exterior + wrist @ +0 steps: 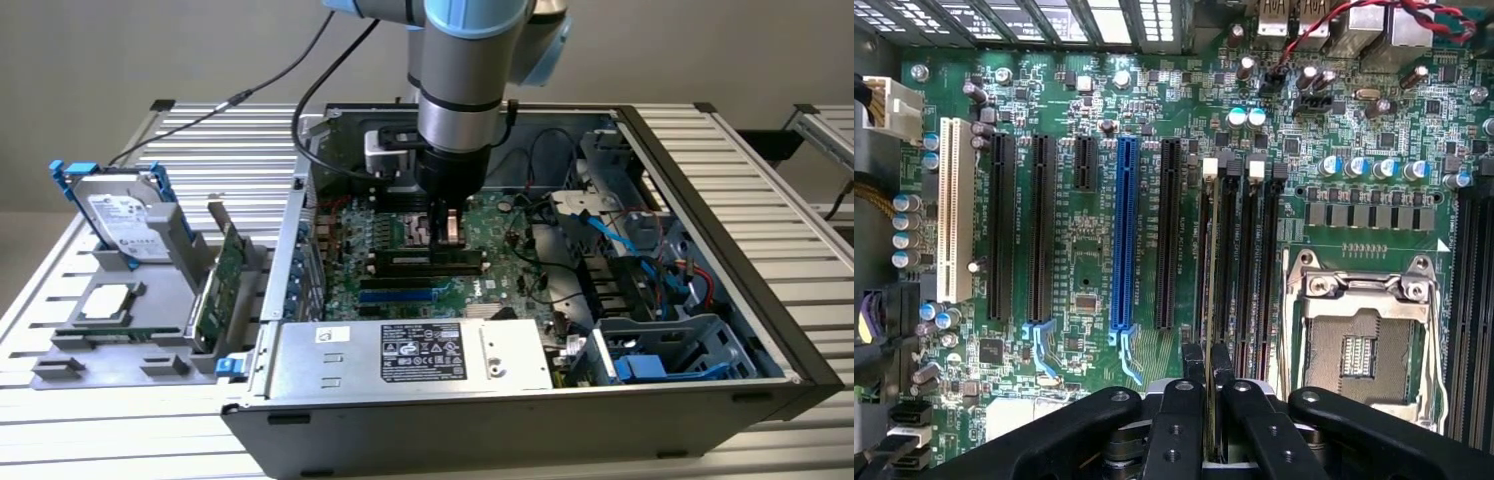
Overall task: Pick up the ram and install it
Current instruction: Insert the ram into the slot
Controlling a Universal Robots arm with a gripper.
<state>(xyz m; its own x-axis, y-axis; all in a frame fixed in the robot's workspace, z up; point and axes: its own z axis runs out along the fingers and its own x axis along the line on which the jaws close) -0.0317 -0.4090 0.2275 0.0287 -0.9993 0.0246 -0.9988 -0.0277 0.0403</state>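
The slatted counter [747, 140] carries an open case [534, 440], laid on its side so the motherboard [1084, 260] faces up — reachable from above. At the exterior view's left, a holder [120, 350] keeps the drive [123, 220] and card [220, 285] upright. The claw [1209, 362] is clamped on the ram [451, 230], held edge-down over the black slots [1249, 260] beside the socket [1354, 350] — apparently lined up for seating. The power-supply label [424, 352] is unreadable.
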